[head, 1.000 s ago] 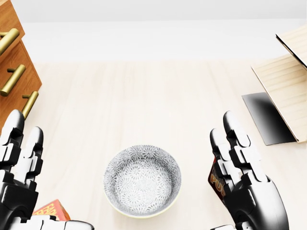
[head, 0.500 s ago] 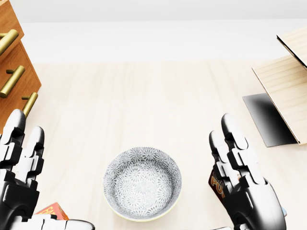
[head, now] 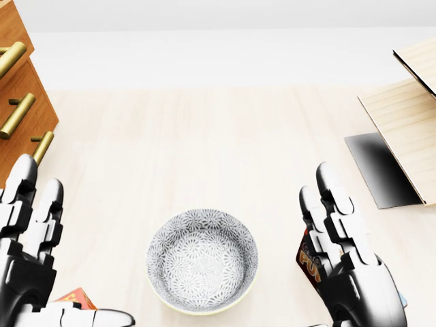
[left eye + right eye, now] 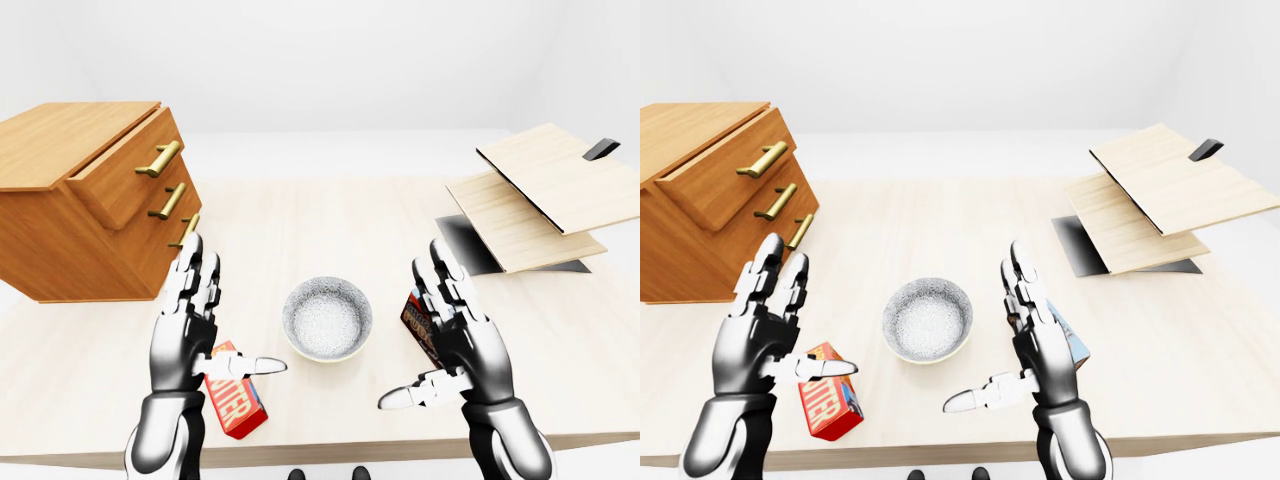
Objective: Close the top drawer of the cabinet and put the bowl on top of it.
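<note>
two five-finger hands, both spread wide and holding nothing.

left hand point(image 4: 185, 325): glossy black-and-silver jointed shell. fingers straight and pointing to twelve o'clock, thumb stuck out toward the bowl. it stands at nine o'clock of the bowl, apart from it.

right hand point(image 4: 458, 340): same make and same released pose, at three o'clock of the bowl, apart from it.

change over the last second: slight. in the head view the right hand has sunk a little toward six o'clock and the left has barely moved. the bowl and the cabinet handles sit almost where they were. judged meaning: no grasp has begun and neither step of the task is done.

one bowl point(image 3: 202, 262): round and shallow, with a fine grey-and-white floral pattern inside and a pale cream rim. it sits upright on the bench between the two hands, near the six o'clock edge.

one cabinet point(image 4: 70, 200): warm orange-brown wood, boxy, flat-topped. it stands at ten o'clock of the bowl, well apart. it has three drawers, each with a brass bar handle.

top drawer point(image 4: 120, 180): juts out past the two below, so it is open. handle point(image 4: 160, 158).

one bench point(image 4: 300, 225): pale wood grain, matt.

sundries:
- red printed carton point(image 4: 235, 398), lying just beside the left hand at five o'clock of it.
- dark printed carton point(image 4: 416, 322), partly hidden behind the right hand.
- pale wooden boards point(image 4: 545, 180), stacked aslant over a dark flat slab point(image 4: 470, 245), at two o'clock of the bowl.
</note>
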Robot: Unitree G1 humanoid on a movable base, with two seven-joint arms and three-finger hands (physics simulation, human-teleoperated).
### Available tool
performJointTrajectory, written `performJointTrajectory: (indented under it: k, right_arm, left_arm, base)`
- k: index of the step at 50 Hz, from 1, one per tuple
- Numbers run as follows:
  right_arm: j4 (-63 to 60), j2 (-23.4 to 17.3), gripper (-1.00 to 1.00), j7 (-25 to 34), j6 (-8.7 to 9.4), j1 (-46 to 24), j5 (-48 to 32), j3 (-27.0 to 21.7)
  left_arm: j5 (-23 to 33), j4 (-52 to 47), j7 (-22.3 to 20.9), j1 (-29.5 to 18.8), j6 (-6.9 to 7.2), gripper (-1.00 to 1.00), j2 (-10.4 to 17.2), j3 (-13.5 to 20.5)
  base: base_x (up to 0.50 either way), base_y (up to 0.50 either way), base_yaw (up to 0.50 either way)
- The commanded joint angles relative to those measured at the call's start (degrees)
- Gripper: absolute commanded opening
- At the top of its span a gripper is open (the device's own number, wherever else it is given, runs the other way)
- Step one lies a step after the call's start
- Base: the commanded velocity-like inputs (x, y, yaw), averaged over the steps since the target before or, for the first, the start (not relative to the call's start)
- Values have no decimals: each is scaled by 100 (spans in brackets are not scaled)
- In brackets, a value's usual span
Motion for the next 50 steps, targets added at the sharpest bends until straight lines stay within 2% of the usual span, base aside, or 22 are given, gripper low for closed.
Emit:
performJointTrajectory:
  k: [1,8,21,30,31,32,37,38,42,50]
  right_arm:
    - [-14,-10,100,29,32,-7,55,1]
    - [-200,-17,100,-25,144,51,14,71]
    - [-234,-46,100,-74,187,32,14,107]
    - [-187,-62,100,-63,127,31,33,93]
    - [-49,-60,100,-16,39,-8,72,44]
    - [-41,-58,100,-7,27,-7,74,35]
    - [-72,-31,100,17,40,13,62,28]
    - [113,-31,100,57,-95,-16,12,63]
    - [13,-43,100,15,-15,15,-27,130]
    - [-70,-69,100,-17,24,44,33,161]
  left_arm:
    - [11,67,21,-56,0,100,11,12]
    - [15,133,23,-97,0,100,21,20]
    - [8,152,14,-103,0,100,28,20]
    - [13,150,14,-95,0,100,26,12]
    - [23,132,17,-84,0,100,23,-1]
    - [26,129,18,-83,0,100,23,-4]
    - [26,136,15,-84,0,100,26,-3]
    - [119,283,10,-149,0,100,49,-69]
    - [122,300,16,-152,0,100,56,-80]
    - [125,320,10,-153,0,100,68,-89]
  base:
    - [0,0,0]
    - [0,0,0]
    - [0,5,0]
    - [0,23,0]
    - [0,23,0]
    - [0,23,0]
    - [0,23,0]
    - [0,23,0]
    - [0,24,0]
    - [0,22,0]
